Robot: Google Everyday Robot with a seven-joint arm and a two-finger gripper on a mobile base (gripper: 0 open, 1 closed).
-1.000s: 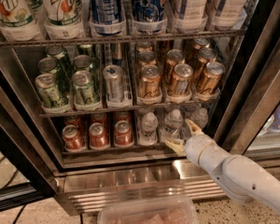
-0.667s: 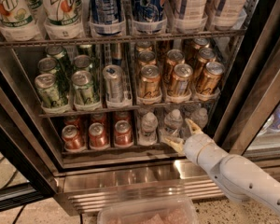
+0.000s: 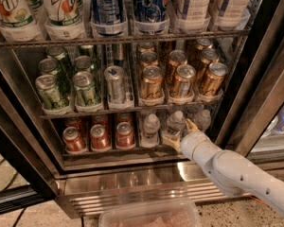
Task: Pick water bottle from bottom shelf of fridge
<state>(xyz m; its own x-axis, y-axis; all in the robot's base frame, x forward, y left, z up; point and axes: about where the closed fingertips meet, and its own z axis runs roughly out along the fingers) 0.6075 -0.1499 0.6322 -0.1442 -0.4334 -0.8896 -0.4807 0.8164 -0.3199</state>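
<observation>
White arm [image 3: 241, 174] has moved slightly over the last second: the end effector [image 3: 179, 132] sits a few cm further left and deeper at the front of the bottom shelf [image 3: 109, 151], with no lift. Its tan fingers [image 3: 191, 125] are spread and straddle the base of the middle water bottle [image 3: 175, 123], one low on the left, one higher on the right. The bottle stands upright in its lane and hasn't shifted, with other clear bottles [image 3: 151, 126] either side and the red cans [image 3: 100, 137] further left. Can't tell if the pads touch plastic yet; the wrist hides the contact. My read: approach done, grasp not closed, nothing out of the fridge [image 3: 132, 186] yet. Next step needs a close on the ribbed body, then a straight pull-out. Thin plastic may squash or slip, and the neighbours are close enough to get knocked.
</observation>
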